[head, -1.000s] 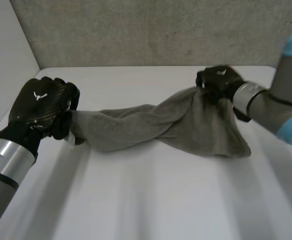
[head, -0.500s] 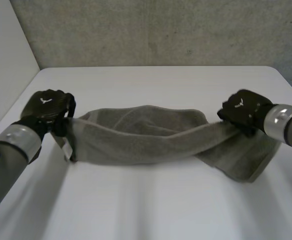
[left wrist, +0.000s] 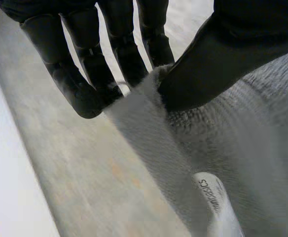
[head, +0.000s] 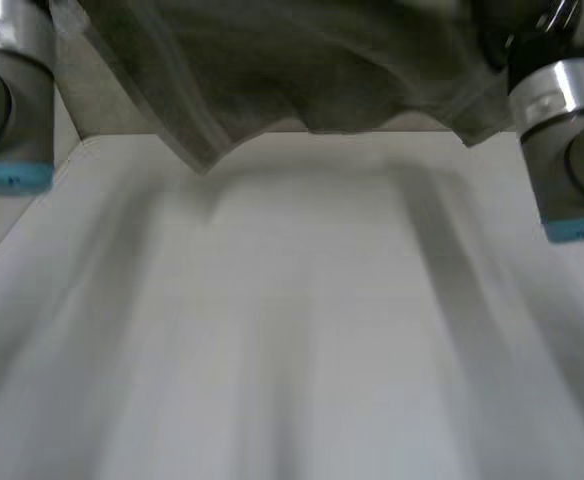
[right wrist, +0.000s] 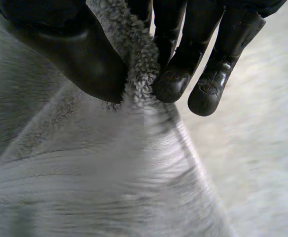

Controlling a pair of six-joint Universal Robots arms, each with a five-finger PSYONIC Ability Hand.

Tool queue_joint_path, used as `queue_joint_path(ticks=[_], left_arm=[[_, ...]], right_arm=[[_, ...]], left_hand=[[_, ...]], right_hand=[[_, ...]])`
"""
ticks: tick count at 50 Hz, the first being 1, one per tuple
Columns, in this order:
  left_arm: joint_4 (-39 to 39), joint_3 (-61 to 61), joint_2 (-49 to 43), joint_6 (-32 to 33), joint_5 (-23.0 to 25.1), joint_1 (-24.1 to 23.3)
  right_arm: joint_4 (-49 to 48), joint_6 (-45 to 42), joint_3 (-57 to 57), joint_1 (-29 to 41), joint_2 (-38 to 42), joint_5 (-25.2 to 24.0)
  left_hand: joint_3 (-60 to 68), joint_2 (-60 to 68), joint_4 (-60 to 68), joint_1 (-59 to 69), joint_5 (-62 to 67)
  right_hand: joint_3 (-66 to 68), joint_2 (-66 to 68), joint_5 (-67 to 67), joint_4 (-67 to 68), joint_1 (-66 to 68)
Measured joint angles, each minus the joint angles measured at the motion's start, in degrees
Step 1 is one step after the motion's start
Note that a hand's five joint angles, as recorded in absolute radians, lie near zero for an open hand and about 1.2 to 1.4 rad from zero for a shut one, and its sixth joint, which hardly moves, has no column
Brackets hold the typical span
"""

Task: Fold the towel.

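The grey towel (head: 302,60) hangs spread in the air high above the white table (head: 302,330), stretched between my two raised arms. My left hand (left wrist: 223,54) is shut on one upper corner of the towel (left wrist: 242,148), pinching it between thumb and fingers (left wrist: 85,74); a white label (left wrist: 210,195) hangs just below the grip. My right hand (right wrist: 70,44) pinches the other upper corner of the towel (right wrist: 109,173) between thumb and fingers (right wrist: 183,49). The towel's lower edge hangs wavy over the table's far side.
My left arm (head: 7,90) and right arm (head: 572,150) stand high at either side of the table. A concrete wall runs behind the table, and a pale side wall (head: 2,220) borders it on the left.
Both hands have risen steeply with the towel, lifting it off the table. It was twisted and sagging; now it hangs spread wide between the arms.
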Motion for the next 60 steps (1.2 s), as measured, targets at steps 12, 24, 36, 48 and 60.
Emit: queue_joint_path(ticks=[12,24,36,48,60], left_arm=[[10.39,-30.29,-2.14,1.36,12.49,0.87],[13.33,-47.31,2.09,9.91,18.27,7.70],[13.24,-54.10,7.79,9.98,19.06,11.40],[13.56,-54.09,6.82,9.82,19.10,12.72],[13.66,-54.29,6.95,9.81,19.07,13.30]], right_arm=[[12.27,-0.56,6.58,0.23,8.06,-0.65],[16.42,-3.17,15.07,-0.13,8.14,-0.19],[21.96,-2.65,20.50,-0.55,5.81,-0.39],[23.90,5.76,19.99,-2.67,7.47,-0.44],[24.22,13.05,20.01,-5.87,6.64,-0.35]], left_hand=[[0.04,0.00,0.00,0.00,0.00],[0.05,0.00,0.00,0.00,0.01],[0.05,0.00,0.00,0.00,0.00],[0.05,0.00,0.00,0.00,0.00],[0.05,0.00,0.00,0.00,0.00]], right_hand=[[0.00,0.01,0.00,0.00,0.00],[0.00,0.02,0.00,0.00,0.00],[-21.96,-20.14,-20.53,-21.20,-21.55],[-35.66,-32.82,-35.38,-34.90,-34.68],[-35.55,-32.82,-34.92,-34.80,-34.66]])
